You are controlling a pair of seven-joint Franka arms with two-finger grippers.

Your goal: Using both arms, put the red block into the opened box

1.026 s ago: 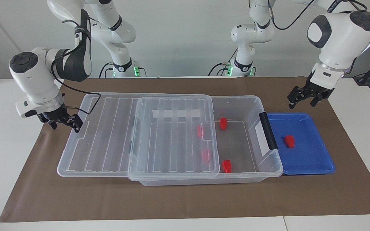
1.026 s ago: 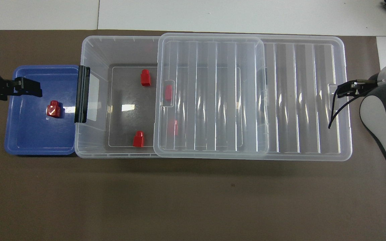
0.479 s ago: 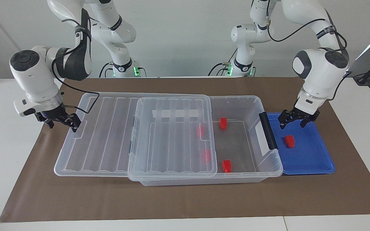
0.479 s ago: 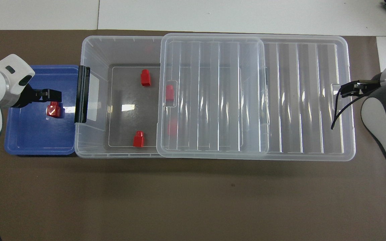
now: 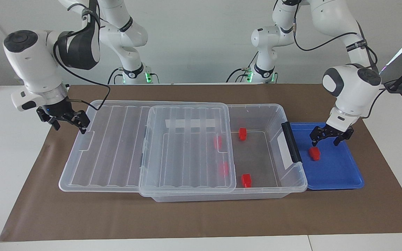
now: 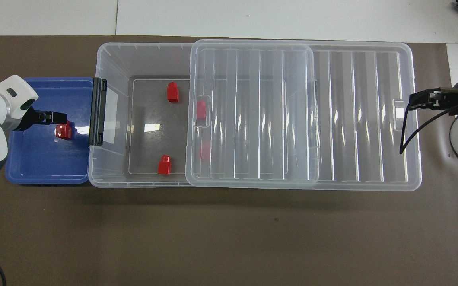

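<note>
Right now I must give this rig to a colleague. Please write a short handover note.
Left end effector: open, just above the red block in the blue tray, not gripping it.
Right end effector: open, empty, above the lid at its outer end.
Box: lid slid partly off toward the right arm's end, so it is open beside the tray.
Done: four red blocks lie in the box, two of them under the lid.
Left: grasp the tray block and place it in the box.
</note>
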